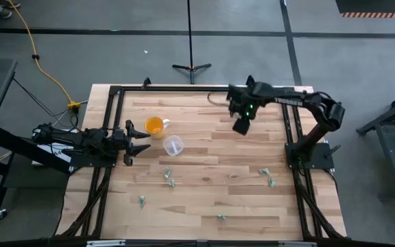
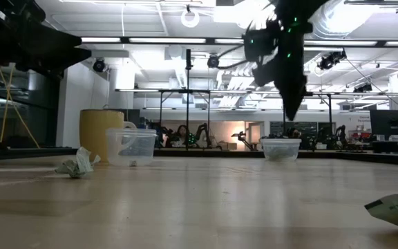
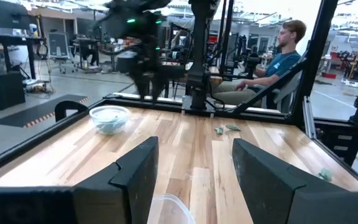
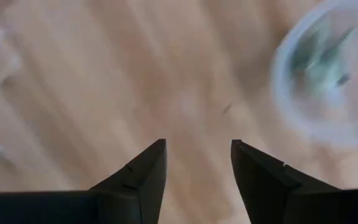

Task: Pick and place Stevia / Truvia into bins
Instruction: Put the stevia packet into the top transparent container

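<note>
Several green-and-white packets (image 1: 166, 171) lie flat on the wooden table, mostly toward its near edge; some show in the low view (image 2: 78, 163). One clear cup (image 1: 173, 145) stands just ahead of my open left gripper (image 1: 139, 137), its rim low between the fingers in the left wrist view (image 3: 166, 208). The second clear cup (image 4: 325, 74) holds green packets and stands near the far right part of the table (image 2: 280, 149). My right gripper (image 4: 197, 149) hangs open and empty above the table beside that cup, fingers pointing down (image 2: 290, 104).
An orange cup with a handle (image 1: 154, 125) stands next to the left clear cup. Black frame rails (image 1: 115, 92) run along the table's edges. A person sits beyond the table (image 3: 278, 56). Bare wood lies in the table's middle (image 1: 218, 154).
</note>
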`<act>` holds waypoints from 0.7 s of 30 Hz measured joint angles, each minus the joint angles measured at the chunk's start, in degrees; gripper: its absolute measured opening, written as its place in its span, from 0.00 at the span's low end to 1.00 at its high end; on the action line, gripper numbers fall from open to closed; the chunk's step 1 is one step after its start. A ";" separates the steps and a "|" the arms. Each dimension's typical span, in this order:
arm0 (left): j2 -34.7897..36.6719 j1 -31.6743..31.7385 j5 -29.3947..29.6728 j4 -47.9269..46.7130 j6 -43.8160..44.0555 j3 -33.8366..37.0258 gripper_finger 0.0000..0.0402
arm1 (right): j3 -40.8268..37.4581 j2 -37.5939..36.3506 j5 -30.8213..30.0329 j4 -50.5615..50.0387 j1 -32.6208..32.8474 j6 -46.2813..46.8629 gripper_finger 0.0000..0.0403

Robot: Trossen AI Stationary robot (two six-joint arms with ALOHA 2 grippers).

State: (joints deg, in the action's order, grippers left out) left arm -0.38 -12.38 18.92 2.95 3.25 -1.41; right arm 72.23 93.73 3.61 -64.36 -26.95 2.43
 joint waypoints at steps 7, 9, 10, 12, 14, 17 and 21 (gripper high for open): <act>-0.01 0.00 0.00 -0.11 0.04 0.00 0.60 | 0.00 -4.83 -3.44 -8.80 15.44 14.54 0.43; -0.01 0.00 0.01 -0.19 0.04 0.00 0.60 | 0.00 -6.86 -8.08 -12.53 20.57 19.66 0.42; 0.00 0.00 0.02 -0.24 0.05 0.00 0.60 | 0.00 -7.97 -9.55 -13.70 23.09 21.90 0.42; 0.00 0.00 0.02 -0.35 0.06 0.00 0.60 | 0.00 -10.16 -11.41 -13.74 28.18 26.61 0.41; -0.01 0.00 0.04 -0.39 0.06 -0.01 0.60 | 0.00 -11.55 -12.26 -12.61 33.40 31.05 0.40; -0.01 0.00 0.08 -0.47 0.07 -0.01 0.60 | 0.00 -12.17 -13.77 -12.83 41.07 37.29 0.39; 0.00 0.00 0.35 0.07 0.06 0.00 0.60 | -2.32 -12.34 -16.02 -11.02 50.06 45.49 0.40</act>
State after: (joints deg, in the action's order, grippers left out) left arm -0.38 -12.38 19.27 3.03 3.31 -1.41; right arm 69.91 81.39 -12.41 -75.38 23.11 47.93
